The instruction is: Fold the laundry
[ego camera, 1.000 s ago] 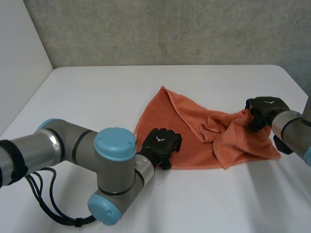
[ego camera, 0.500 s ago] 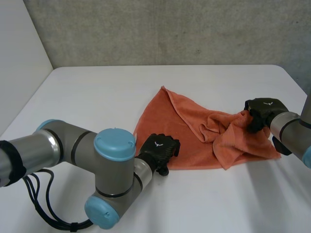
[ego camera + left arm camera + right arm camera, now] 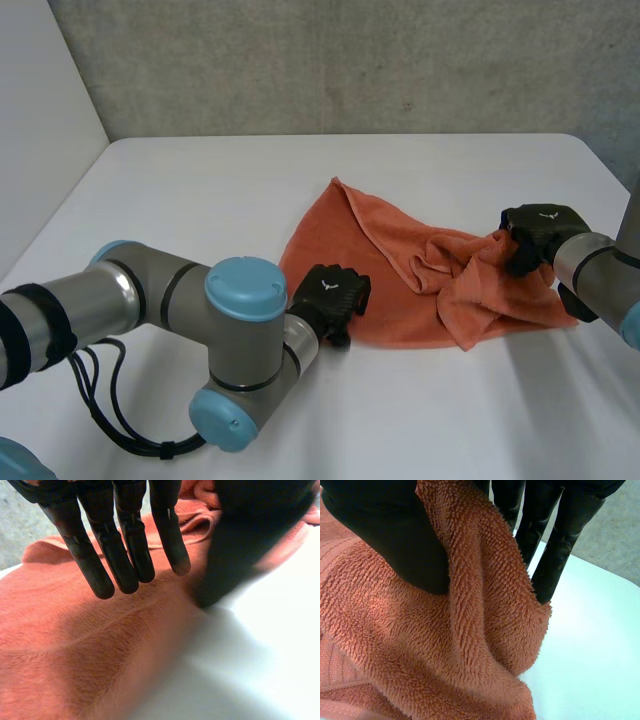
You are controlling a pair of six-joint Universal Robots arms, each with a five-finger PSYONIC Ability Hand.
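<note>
An orange towel (image 3: 400, 290) lies rumpled on the white table (image 3: 200, 220), its long axis running across between the two hands. The right hand (image 3: 535, 232) pinches the towel's right end between thumb and fingers (image 3: 555, 555). The left hand (image 3: 330, 293), fingers (image 3: 125, 555) straight and apart, sits over the near left edge, perhaps touching it. A fold would likely travel right to left.

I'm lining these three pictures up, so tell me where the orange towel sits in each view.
Head view: orange towel lies on the table, between the left hand at its near edge and the right hand at its bunched end.
Left wrist view: towel under the left hand's straight fingers.
Right wrist view: towel pinched between the right hand's thumb and fingers.
Shared landmark: the white table.
</note>
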